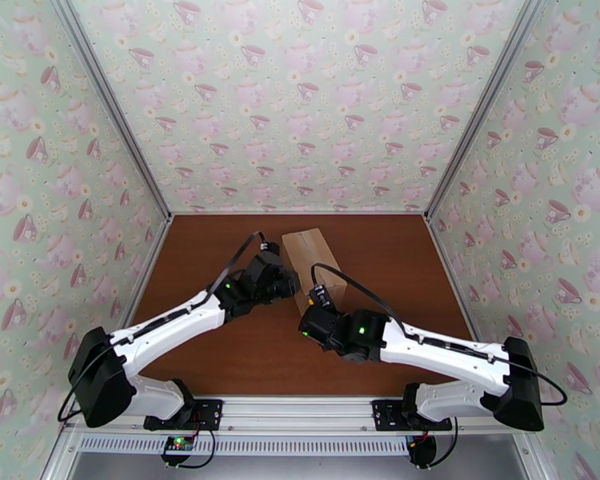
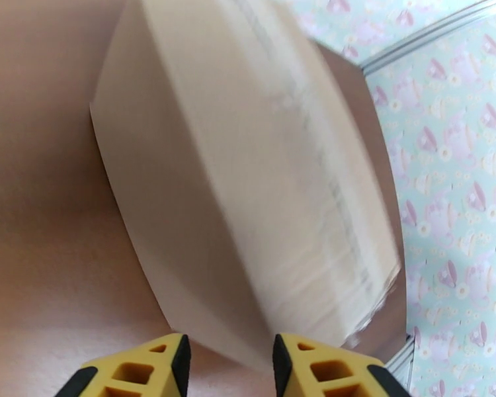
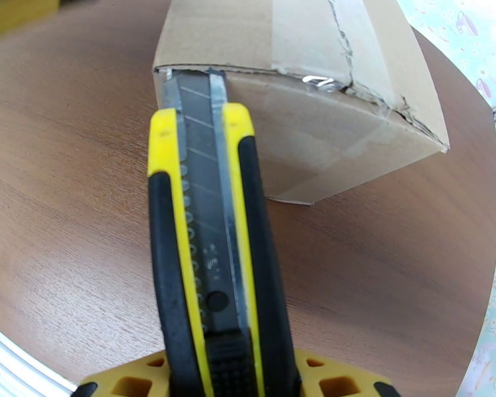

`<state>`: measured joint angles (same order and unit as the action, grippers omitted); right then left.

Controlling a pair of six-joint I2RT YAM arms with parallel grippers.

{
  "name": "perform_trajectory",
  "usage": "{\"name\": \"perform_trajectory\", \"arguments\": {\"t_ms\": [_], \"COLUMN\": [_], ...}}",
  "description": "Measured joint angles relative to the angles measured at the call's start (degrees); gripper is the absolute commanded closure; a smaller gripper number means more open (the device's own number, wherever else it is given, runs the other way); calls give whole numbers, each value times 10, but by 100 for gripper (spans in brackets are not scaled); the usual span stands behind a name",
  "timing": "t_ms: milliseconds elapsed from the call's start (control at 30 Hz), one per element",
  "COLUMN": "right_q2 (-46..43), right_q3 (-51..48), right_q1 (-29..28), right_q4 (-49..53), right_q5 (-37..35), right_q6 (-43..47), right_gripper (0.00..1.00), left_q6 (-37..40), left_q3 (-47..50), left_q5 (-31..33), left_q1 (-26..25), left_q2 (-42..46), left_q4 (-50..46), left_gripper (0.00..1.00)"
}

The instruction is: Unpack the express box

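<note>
Box (image 1: 308, 250): brown cardboard carton with a taped seam, on the counter (image 1: 412, 266) near the middle of its far edge.
Left jaws: apart, at the box's left side; a blurred box corner sits just ahead of the gap, contact unclear.
Right jaws: clamped on a yellow-and-black knife (image 3: 208, 259).
Blade (image 3: 194, 100): tip at the box's near top edge.

Robot-lab test booth: teacup-wallpaper panels (image 1: 300, 98), aluminium frame posts (image 1: 113, 106), wood-grain surface (image 1: 252, 354), mounting rail (image 1: 300, 414) carrying bolted arm bases (image 1: 184, 411).

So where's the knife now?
Right wrist view: the utility knife is clamped in the right gripper, blade tip at the near top edge of the express box.
</note>
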<state>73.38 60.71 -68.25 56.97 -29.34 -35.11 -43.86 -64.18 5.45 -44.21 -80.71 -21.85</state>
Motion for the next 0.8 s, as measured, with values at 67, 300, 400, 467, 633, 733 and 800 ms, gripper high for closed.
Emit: {"name": "perform_trajectory", "arguments": {"t_ms": [67,300,400,467,633,733,800], "right_q2": [-2,-4,-5,-5,-5,-5,-5], "right_q3": [0,0,0,0,0,0,0], "right_q1": [0,0,0,0,0,0,0], "right_q4": [0,0,0,-1,-1,-5,-5], "right_q5": [0,0,0,0,2,2,2], "right_q6": [0,0,0,0,0,0,0], "right_gripper": [100,100,100,100,100,100,100], "left_q6": [13,55,68,75,81,81,81], "left_q3": [-22,-101,-137,-161,-203,-220,-226], "left_q5": [0,-4,-17,-26,-52,-61,-61], "left_q1": [8,33,41,44,45,45,45], "left_q2": [0,-52,-97,-127,-179,-202,-213], "left_q4": [-5,-11,-16,-16,-15,-15,-17], "left_gripper": [58,59,59,59,60,60,60]}}
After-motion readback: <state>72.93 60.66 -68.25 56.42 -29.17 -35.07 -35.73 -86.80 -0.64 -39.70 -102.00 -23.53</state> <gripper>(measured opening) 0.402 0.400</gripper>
